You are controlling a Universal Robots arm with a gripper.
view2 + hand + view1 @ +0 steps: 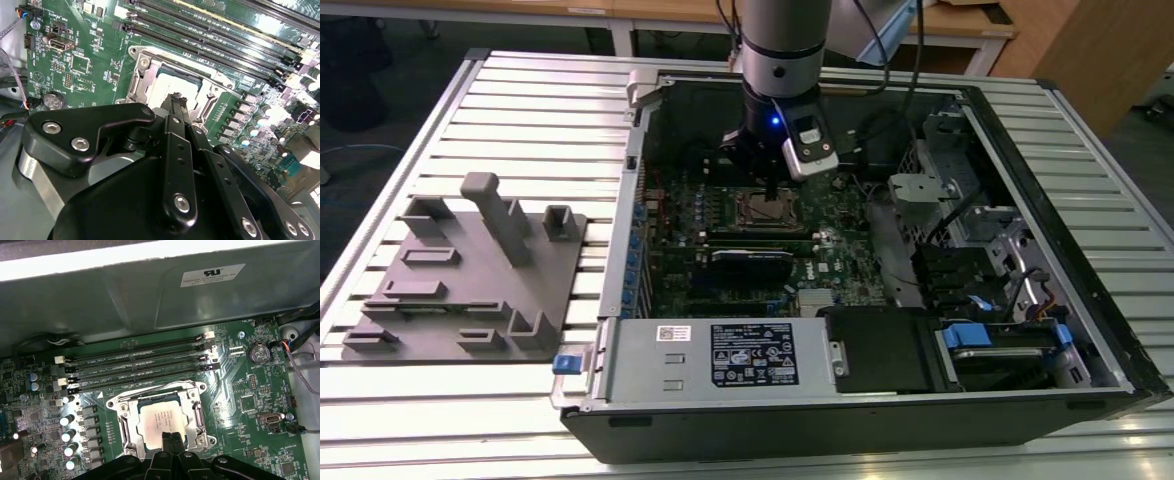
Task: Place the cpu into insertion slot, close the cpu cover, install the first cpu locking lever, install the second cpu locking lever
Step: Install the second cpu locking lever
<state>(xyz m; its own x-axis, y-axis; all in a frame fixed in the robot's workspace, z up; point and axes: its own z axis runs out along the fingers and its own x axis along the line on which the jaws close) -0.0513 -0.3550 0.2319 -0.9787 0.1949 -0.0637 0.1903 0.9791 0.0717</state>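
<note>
Landmark: the insertion slot point(162, 420), a square socket on the green motherboard point(250, 405) inside the open computer case point(1067, 380).
Cpu count: one cpu point(161, 424), silver-topped, lying flat inside the slot.
Cpu cover count: one cpu cover point(196, 412), a silver metal frame lying flat around the chip, whose top shows through its central window.
Memory slots count: four long black memory slots point(135, 362), running side by side just beyond the insertion slot, toward the case wall.
Coin battery count: one coin battery point(259, 353), on the board well off to one side of the insertion slot.
Grey fixture count: one grey fixture point(467, 270) with upright pegs, on the slatted table point(440, 420), well apart from the slot and outside the case on the exterior view's left.
Arm count: one arm point(781, 60), reaching down into the case directly above the insertion slot.
Claw: one gripper point(171, 436); in both wrist views its two black fingers point(176, 102) are pressed together with no gap showing, and nothing sits between them.
Claw contact: the tips are at the near edge of the cpu, over its lid; whether they touch the lid cannot be told.
</note>
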